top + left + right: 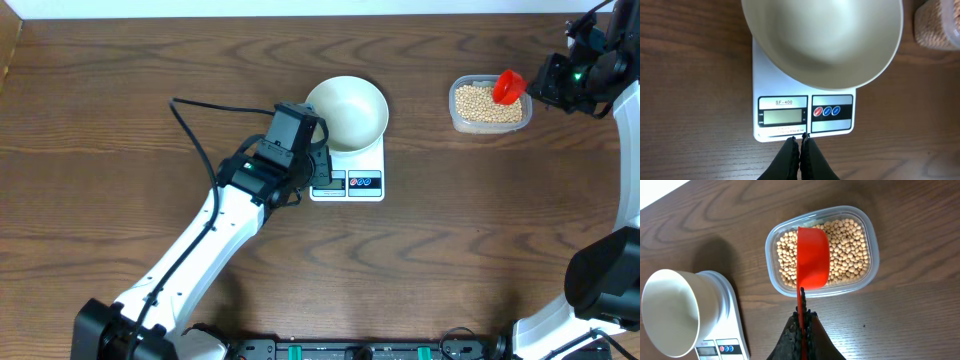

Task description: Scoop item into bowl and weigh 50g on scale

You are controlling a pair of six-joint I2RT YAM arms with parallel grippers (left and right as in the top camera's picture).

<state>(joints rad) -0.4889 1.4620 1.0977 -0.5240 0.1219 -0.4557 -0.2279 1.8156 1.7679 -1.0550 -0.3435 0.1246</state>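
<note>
While round white bowl (346, 112) sits on rectangular scale (366, 163), right gripper (801, 311) grasps red plastic scoop (813, 257) over beans (850, 250) in clear tub (873, 255); left gripper (800, 138) clenched empty.

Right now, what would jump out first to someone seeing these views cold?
The red scoop, gripped by the right claw, hangs over the clear tub of soybeans at the table's far right. Mid-table, the empty white bowl sits on the digital scale, with the shut left claw above the scale's left edge.
</note>
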